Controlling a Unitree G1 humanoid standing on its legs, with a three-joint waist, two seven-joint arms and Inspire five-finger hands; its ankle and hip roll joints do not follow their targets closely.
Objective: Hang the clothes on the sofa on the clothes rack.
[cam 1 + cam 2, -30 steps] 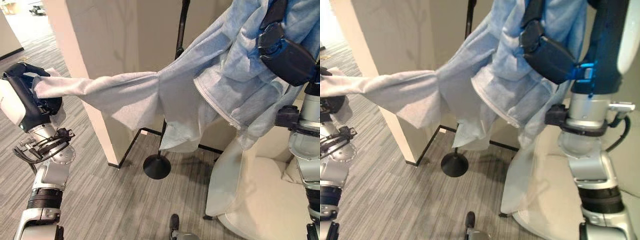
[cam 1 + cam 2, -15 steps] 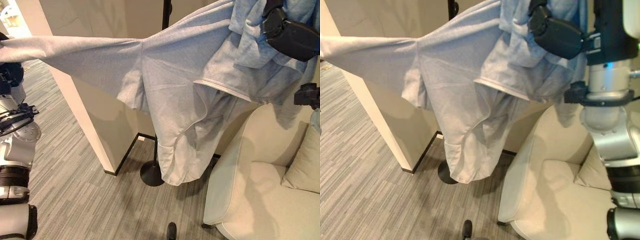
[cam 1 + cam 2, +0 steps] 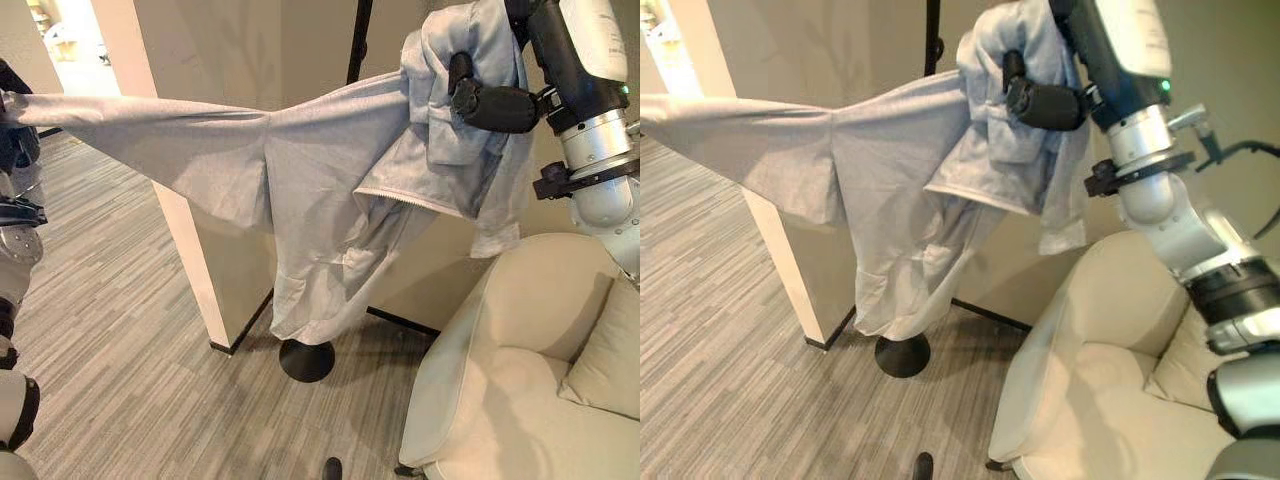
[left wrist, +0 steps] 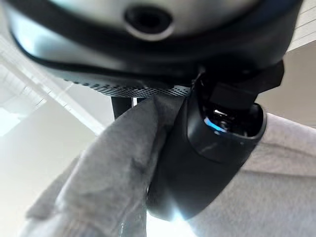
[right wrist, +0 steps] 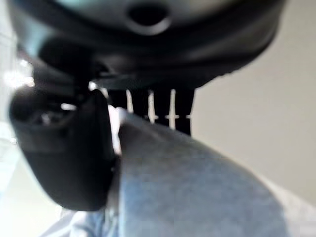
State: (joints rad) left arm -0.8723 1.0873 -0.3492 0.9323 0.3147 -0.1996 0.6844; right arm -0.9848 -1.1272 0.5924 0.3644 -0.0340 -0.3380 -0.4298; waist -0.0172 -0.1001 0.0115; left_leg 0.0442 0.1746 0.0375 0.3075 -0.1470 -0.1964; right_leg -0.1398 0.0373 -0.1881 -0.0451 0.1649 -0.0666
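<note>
A pale grey-blue zip jacket (image 3: 330, 200) hangs stretched in the air between my two hands, in front of the black pole of the clothes rack (image 3: 358, 40). My right hand (image 3: 495, 105) is held high at the right, shut on one bunched sleeve of the jacket (image 5: 187, 187). My left hand (image 3: 12, 140) is at the far left edge, its thumb (image 4: 207, 163) pinching the end of the other sleeve (image 4: 113, 163). The sleeve is pulled out level to the left. The jacket's body droops over the rack's round black base (image 3: 306, 360).
A cream armchair (image 3: 500, 390) with a cushion (image 3: 610, 350) stands at the lower right, close to the rack. A beige pillar (image 3: 190, 60) rises behind the jacket. Grey striped carpet (image 3: 110, 340) spreads to the left and front.
The camera has shifted. My right hand with the bunched jacket has moved left and lower in view, more of its arm showing. The sleeve stays stretched to the left.
</note>
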